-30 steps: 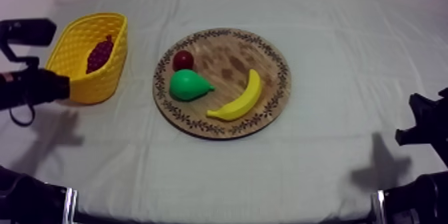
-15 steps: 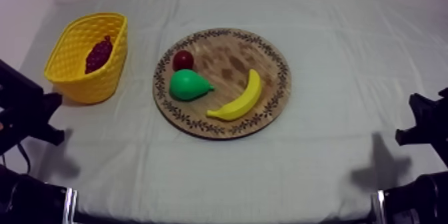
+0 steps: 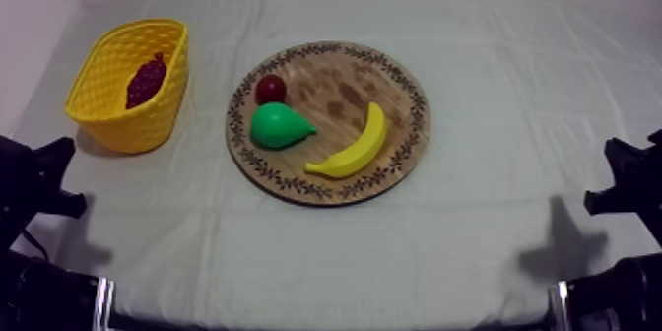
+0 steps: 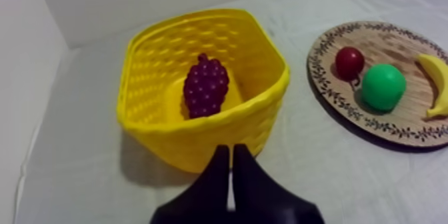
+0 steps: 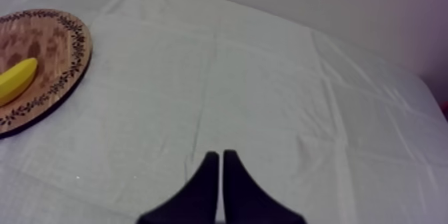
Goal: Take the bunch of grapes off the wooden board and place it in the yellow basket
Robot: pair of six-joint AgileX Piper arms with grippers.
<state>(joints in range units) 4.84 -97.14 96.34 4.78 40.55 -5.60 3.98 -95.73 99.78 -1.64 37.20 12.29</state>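
Note:
The dark purple bunch of grapes (image 3: 146, 80) (image 4: 205, 87) lies inside the yellow basket (image 3: 108, 108) (image 4: 167, 140) at the table's left. My left gripper (image 3: 44, 179) (image 4: 231, 160) hovers well above the table at the left edge, just short of the basket's near wall, its fingers together as a narrow wedge with nothing in them. The round wooden board (image 3: 394, 89) (image 4: 393, 37) (image 5: 63, 40) holds a small red fruit (image 3: 271, 88) (image 4: 349, 62), a green pear (image 3: 279, 124) (image 4: 383, 87) and a banana (image 3: 353, 145) (image 5: 15, 80). My right gripper (image 3: 621, 185) (image 5: 221, 163) hovers at the right, shut.
Wrinkled grey-white cloth (image 3: 493, 59) covers the table between the board and the right arm. The left wall stands close beside the basket.
My left arm has drawn back from beside the basket, to the table's lower left edge. The grapes stay in the basket. The right arm has not moved.

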